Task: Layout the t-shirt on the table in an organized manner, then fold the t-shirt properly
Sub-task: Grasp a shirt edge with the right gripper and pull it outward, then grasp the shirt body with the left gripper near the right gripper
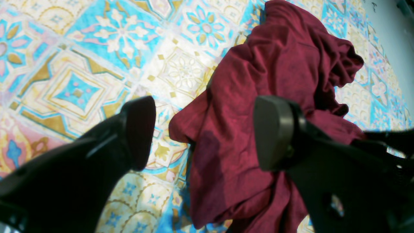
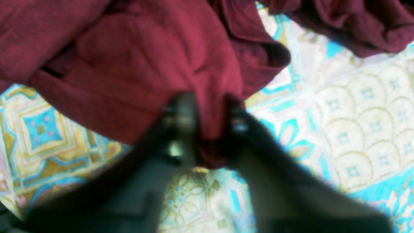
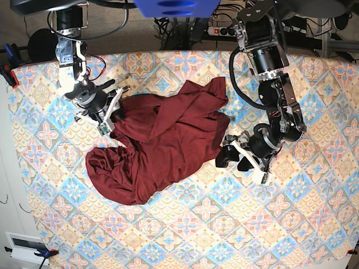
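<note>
- right gripper: jaws drawn close together with a bunched fold of the t-shirt pinched between them. Wrist view is blurred, but maroon cloth clearly fills the narrow gap and hangs just below the fingertips.
- In the base view the right gripper sits at the shirt's upper-left edge, on that view's left side.
- left gripper: jaws spread wide, nothing between them. Both fingers are clear of the fabric as far as the wrist view shows; one finger is over bare cloth pattern, the other over the shirt.
- In the base view the left gripper is just beside the shirt's right edge; touching or not, cannot tell.
- t-shirt: crumpled heap, not laid flat, on the table, left of centre. One lobe runs up toward the far edge, a rounded lump lies at the lower left.
- Folds overlap heavily; sleeves and collar can't be picked out.
- The tabletop carries a blue, cream and gold tile pattern.
- Around the table: cables and a power strip beyond the far edge, clamps on the left corners.
</note>
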Controlling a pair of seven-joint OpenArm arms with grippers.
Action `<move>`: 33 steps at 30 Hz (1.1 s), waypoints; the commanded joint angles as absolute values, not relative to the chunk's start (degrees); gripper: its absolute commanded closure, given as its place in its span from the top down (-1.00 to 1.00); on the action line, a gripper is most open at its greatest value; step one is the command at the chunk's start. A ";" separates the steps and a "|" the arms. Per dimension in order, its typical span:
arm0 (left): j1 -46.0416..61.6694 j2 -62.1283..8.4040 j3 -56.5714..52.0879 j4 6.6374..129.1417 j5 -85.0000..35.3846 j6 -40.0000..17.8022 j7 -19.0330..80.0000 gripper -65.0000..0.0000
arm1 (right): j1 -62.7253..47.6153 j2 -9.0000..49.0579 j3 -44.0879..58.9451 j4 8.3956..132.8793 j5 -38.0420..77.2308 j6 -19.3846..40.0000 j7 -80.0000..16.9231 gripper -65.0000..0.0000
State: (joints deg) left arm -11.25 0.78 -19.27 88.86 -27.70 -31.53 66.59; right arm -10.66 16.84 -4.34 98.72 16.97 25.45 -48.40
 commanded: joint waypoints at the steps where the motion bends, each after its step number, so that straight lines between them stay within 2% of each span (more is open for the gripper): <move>1: -12.53 0.48 -19.12 89.71 -28.97 -31.69 65.27 0.41 | -10.68 17.45 -3.74 99.65 17.63 25.54 -47.16 -1.00; 10: -12.53 0.48 -19.38 89.71 -28.97 -31.69 65.27 0.41 | -19.30 17.63 11.82 104.84 17.63 25.63 -50.95 -0.99; 19: -12.53 0.48 -19.30 89.71 -28.97 -31.69 65.27 0.41 | -26.77 21.32 22.29 105.98 17.71 25.71 -51.03 -0.99; 26: -12.53 0.48 -19.38 89.71 -28.97 -31.69 65.27 0.41 | -26.77 21.32 30.64 105.98 17.54 25.71 -56.84 -0.99; 33: -12.53 0.75 -19.12 89.71 -28.97 -31.69 65.27 0.41 | -26.77 21.14 37.32 106.24 17.54 25.71 -56.92 -0.98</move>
